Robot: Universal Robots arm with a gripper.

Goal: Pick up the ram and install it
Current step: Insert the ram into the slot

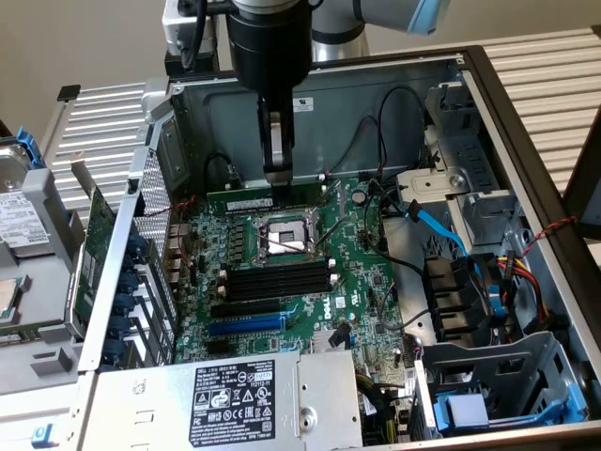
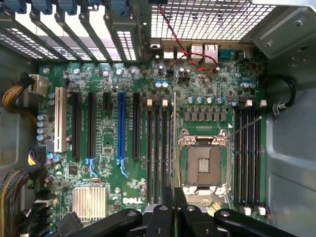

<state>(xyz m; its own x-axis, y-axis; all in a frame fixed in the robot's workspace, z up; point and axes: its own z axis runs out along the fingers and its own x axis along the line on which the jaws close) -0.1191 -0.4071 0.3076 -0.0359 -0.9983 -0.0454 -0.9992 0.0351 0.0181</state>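
- A grey sheet-metal computer case (image 1: 376,94) lies open around the hand, its far wall just behind the arm.
- A green motherboard (image 1: 357,282) (image 2: 106,143) covers the case floor beneath the hand.
- A silver box-shaped power supply with a black label (image 1: 329,395) sits well clear of the hand, at the case's near edge in the exterior view.
- The black two-fingered hand (image 1: 279,174) (image 2: 174,195) points straight down, clamped on the ram.
- The ram, a long thin green circuit stick (image 1: 239,200) (image 2: 174,143), stands on edge in the hand, gripped near its middle and level along its length.
- Whether it touches the board I cannot tell.
- A bank of long black memory slots (image 1: 277,279) (image 2: 158,148) lies below the hand, and the ram's edge runs parallel just beside them.
- A square metal-framed processor socket (image 1: 282,235) (image 2: 203,165) lies on the ram's other side.
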